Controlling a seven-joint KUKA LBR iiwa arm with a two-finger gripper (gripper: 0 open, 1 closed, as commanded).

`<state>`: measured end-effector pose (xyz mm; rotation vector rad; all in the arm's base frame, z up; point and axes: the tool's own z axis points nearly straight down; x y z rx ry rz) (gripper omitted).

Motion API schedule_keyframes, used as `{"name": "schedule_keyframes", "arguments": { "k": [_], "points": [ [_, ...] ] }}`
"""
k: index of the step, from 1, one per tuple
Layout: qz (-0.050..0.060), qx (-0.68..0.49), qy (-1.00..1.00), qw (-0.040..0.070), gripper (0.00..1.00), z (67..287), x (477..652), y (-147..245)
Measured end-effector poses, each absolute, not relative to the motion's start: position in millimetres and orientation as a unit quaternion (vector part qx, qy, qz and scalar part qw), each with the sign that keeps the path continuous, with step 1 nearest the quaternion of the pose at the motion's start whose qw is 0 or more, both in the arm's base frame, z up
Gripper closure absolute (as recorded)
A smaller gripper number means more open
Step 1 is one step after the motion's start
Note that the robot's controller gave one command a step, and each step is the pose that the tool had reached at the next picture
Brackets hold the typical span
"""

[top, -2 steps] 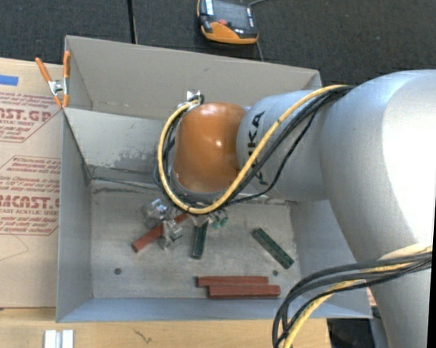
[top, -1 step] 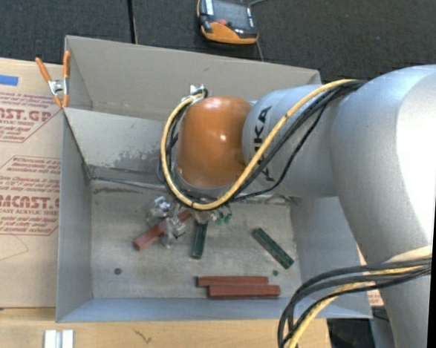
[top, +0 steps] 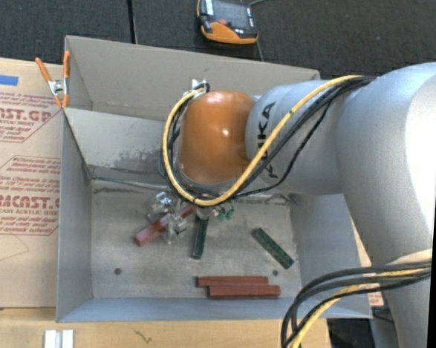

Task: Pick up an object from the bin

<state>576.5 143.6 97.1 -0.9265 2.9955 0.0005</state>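
Observation:
My gripper (top: 171, 220) reaches down into the middle of the bin, mostly hidden under the orange wrist cover. Its metal fingertips sit right at a small reddish-brown block (top: 148, 234) that lies tilted on the floor to the lower left. A dark green stick (top: 198, 239) lies upright in the view just to the right of the fingertips. I cannot tell whether the fingers touch the reddish block or how wide they stand.
Two long reddish-brown bars (top: 238, 286) lie side by side near the front wall. A dark green flat bar (top: 273, 248) lies slanted at the right. The arm comes in from the right and covers the back right of the bin.

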Motion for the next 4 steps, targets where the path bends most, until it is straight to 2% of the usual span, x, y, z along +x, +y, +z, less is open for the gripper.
{"name": "schedule_keyframes", "arguments": {
  "k": [1, 2, 4],
  "points": [
    [0.000, -0.296, 0.955, -0.001, 1.00, 106.4, 574.6, 143.5],
    [0.001, -0.296, 0.955, -0.003, 1.00, 128.0, 573.2, 143.2],
    [0.000, -0.296, 0.955, 0.002, 1.00, 160.2, 575.8, 143.9]
  ]
}}
